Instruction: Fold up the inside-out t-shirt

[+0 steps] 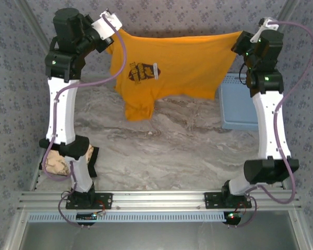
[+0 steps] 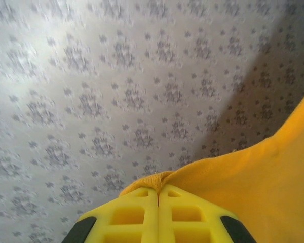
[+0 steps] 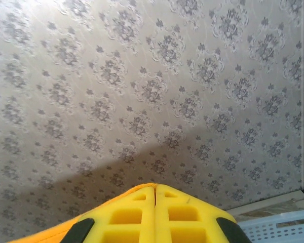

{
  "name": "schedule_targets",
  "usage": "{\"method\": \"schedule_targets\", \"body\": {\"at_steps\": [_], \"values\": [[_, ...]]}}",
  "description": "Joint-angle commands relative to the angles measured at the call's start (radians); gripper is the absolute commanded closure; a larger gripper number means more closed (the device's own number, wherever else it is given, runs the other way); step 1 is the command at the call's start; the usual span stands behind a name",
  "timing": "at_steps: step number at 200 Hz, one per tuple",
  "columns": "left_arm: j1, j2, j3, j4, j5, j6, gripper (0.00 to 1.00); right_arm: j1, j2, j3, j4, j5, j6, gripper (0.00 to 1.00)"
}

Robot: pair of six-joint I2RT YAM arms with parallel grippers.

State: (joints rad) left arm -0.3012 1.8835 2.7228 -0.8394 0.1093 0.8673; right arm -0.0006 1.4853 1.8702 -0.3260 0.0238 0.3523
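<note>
The orange-yellow t-shirt [image 1: 177,65] hangs stretched in the air between both arms at the far side of the table, a dark printed graphic [image 1: 143,72] on its left half and one corner drooping to the tabletop [image 1: 138,111]. My left gripper [image 1: 112,34] is shut on the shirt's left upper edge; in the left wrist view the yellow fingers [image 2: 158,190] pinch a fold of orange fabric [image 2: 253,177]. At the shirt's right upper corner my right gripper [image 1: 239,39] is shut, with a thin orange edge [image 3: 45,229] beside its closed fingers [image 3: 155,188].
A light blue tray [image 1: 239,104] lies on the marble tabletop at the right, partly under the shirt and behind the right arm. A beige cloth with a black edge [image 1: 60,162] sits by the left arm's base. Patterned walls enclose the back and sides.
</note>
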Motion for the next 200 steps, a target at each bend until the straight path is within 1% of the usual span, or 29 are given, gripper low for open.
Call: {"method": "schedule_targets", "body": {"at_steps": [1, 28, 47, 62, 78, 96, 132, 158, 181, 200], "values": [[-0.052, -0.162, -0.037, 0.006, 0.028, 0.051, 1.0, 0.01, -0.159, -0.052, -0.016, 0.027, -0.025, 1.0], [-0.118, -0.307, -0.138, 0.015, 0.03, 0.048, 1.0, 0.042, -0.311, -0.106, -0.068, 0.047, -0.061, 1.0], [-0.129, -0.387, -0.152, 0.0, 0.113, -0.011, 1.0, 0.062, -0.388, -0.111, -0.097, 0.081, -0.078, 1.0], [-0.131, -0.439, -0.175, 0.012, 0.146, -0.037, 1.0, 0.063, -0.413, -0.084, -0.133, 0.083, -0.075, 1.0], [-0.131, -0.475, -0.199, 0.03, 0.14, -0.036, 1.0, 0.064, -0.422, -0.066, -0.15, 0.086, -0.073, 1.0], [-0.131, -0.483, -0.2, 0.021, 0.13, -0.013, 1.0, 0.065, -0.412, -0.048, -0.15, 0.093, -0.072, 1.0], [-0.121, -0.43, -0.238, 0.008, 0.076, 0.054, 1.0, 0.063, -0.34, -0.054, -0.116, 0.074, -0.049, 1.0], [-0.053, -0.351, -0.241, 0.013, 0.107, 0.033, 1.0, 0.063, -0.256, -0.071, -0.08, 0.07, -0.051, 1.0], [0.011, -0.269, -0.236, 0.059, 0.127, 0.0, 1.0, 0.062, -0.157, -0.053, -0.048, 0.073, -0.067, 1.0], [0.067, -0.16, -0.156, 0.071, 0.15, -0.047, 1.0, 0.048, -0.041, 0.014, -0.059, 0.048, -0.051, 1.0]]}}
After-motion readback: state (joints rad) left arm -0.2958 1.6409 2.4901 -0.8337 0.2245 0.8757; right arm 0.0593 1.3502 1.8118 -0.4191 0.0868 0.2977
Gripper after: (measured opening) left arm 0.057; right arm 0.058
